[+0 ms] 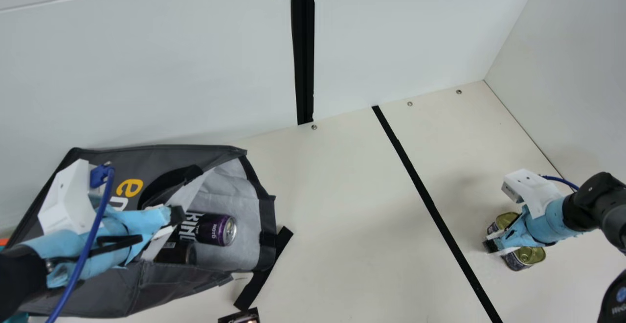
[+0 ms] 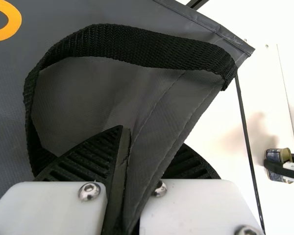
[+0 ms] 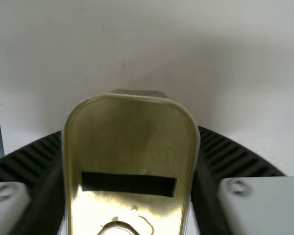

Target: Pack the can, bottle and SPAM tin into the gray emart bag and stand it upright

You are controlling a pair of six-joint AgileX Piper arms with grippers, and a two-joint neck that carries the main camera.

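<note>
One can [image 1: 215, 228] is lying in the bag [image 1: 161, 155]; your left jaws [image 1: 177, 215] are pinching its edge tight, and your right jaws [image 1: 491, 245] are closing around the tin [image 1: 532, 254].

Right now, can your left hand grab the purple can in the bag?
Probably not: my left gripper is clamped on the bag's edge and would have to let go first. The purple can lies close by, though, showing in the bag's open mouth.

Grey fabric bag [image 1: 161, 155], open-mouthed, on its side.
Inside: purple-and-black cylindrical can [image 1: 215, 229], dark cylinder [image 1: 180, 253]. Left gripper [image 1: 175, 217] at its mouth; right gripper [image 1: 493, 241] around gold-lidded oblong tin [image 1: 531, 254].
</note>
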